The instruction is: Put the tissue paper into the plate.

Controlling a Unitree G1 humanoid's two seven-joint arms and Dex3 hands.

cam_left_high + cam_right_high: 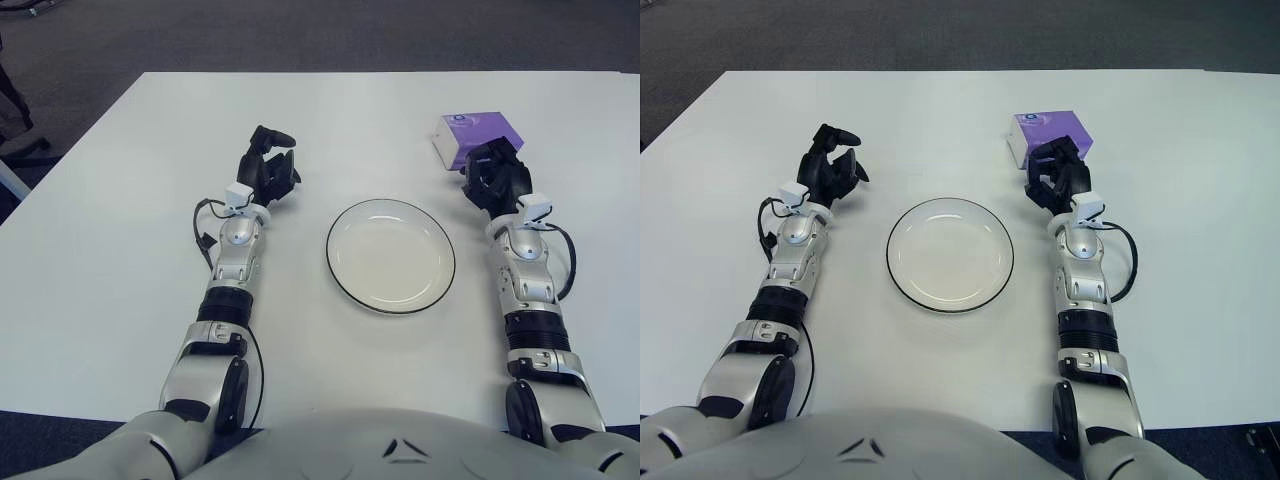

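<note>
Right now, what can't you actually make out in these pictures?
- Near side of the purple tissue pack: in both views, the right hand covers it, so any grasp is unclear.
- The pack's label: too small to read.
- Left hand, left of the plate: its palm side faces away.

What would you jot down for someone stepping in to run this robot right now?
Right hand: at the near edge of the purple tissue pack, fingers curled toward it, grip not confirmed.
Left hand: idle, left of the plate, holding nothing.
Plate: on the table between the arms, nothing in it.
Done: reach to the pack.
Left: grasp, carry left, set it in the plate.
</note>
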